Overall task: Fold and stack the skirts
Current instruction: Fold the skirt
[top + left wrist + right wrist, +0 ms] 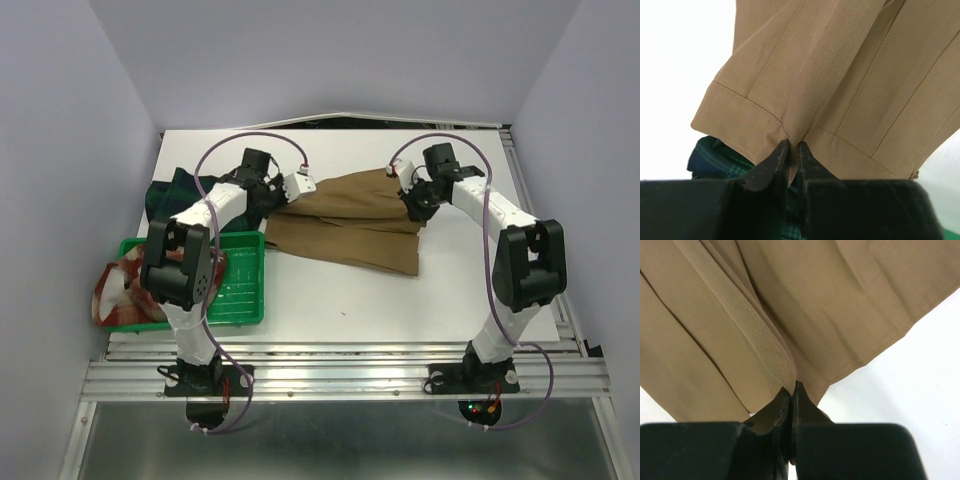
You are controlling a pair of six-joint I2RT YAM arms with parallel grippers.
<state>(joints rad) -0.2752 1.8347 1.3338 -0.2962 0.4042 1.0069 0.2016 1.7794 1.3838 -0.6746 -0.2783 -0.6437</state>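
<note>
1. Tan pleated skirt lies spread on the counter, beyond and to the right of the green tray. Dark tartan skirt is bunched just beyond the tray's far edge. Red plaid skirt drapes over the tray's left end.
2. Left fingers are closed on a pinch of the tan skirt's stitched band edge. Right fingers are closed on a pleat fold at its opposite end.
3. Step in hand, judged: the fold. Lift both pinches level, keep the cloth taut, and lay edge on edge so the pleats lie flat.
4. Unclear: how many layers each pinch holds, and whether the band is waist or hem. The left arm covers part of the skirt's end.
</note>
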